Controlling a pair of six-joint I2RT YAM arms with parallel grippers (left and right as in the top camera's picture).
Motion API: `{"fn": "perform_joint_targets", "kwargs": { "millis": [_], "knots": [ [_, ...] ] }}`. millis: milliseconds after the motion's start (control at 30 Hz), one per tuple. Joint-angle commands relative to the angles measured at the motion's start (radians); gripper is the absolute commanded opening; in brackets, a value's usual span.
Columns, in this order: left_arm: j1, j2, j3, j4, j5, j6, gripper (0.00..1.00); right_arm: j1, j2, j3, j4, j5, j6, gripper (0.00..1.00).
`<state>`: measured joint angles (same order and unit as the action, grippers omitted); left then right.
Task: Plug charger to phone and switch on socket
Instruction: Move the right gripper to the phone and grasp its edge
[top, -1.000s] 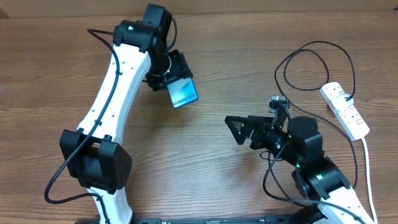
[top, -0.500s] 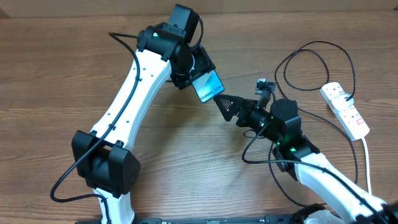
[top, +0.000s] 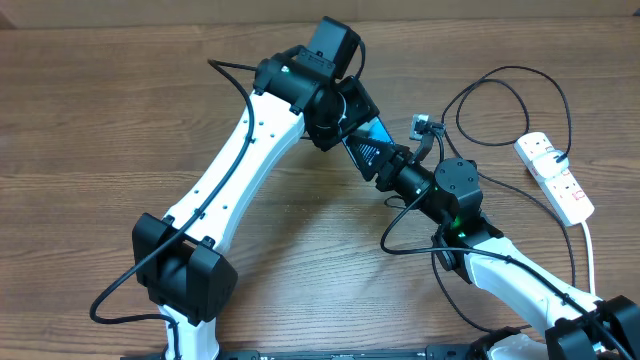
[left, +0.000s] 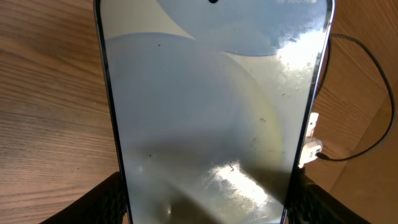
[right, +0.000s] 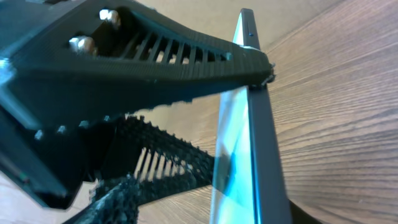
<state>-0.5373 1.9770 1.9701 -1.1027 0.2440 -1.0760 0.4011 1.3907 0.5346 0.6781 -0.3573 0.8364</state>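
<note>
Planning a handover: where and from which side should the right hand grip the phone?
Probably the free end of the phone, coming in lengthwise opposite the left hand, which clamps the other end. It is a thin slab held in the air; pinch its flat faces.

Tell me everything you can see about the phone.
The phone is a slim rectangle with a dark edge and a glossy pale blue-grey screen catching reflections. It is held tilted above the table, one end clamped in the left gripper. The right gripper straddles the other end, one finger beside each flat face; whether it pinches is unclear.
</note>
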Motion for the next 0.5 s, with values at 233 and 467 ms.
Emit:
{"fn": "perform_joint_targets", "kwargs": {
  "millis": [233,467],
  "knots": [
    [-0.042,-0.009,0.029,0.004,0.004,-0.031,0.39,0.005,0.008,0.01,0.021,0.016,0.006,0.34],
    [-0.048,-0.009,0.029,-0.009,0.004,-0.028,0.4,0.005,0.008,0.01,0.021,0.015,0.011,0.22]
  ]
}}
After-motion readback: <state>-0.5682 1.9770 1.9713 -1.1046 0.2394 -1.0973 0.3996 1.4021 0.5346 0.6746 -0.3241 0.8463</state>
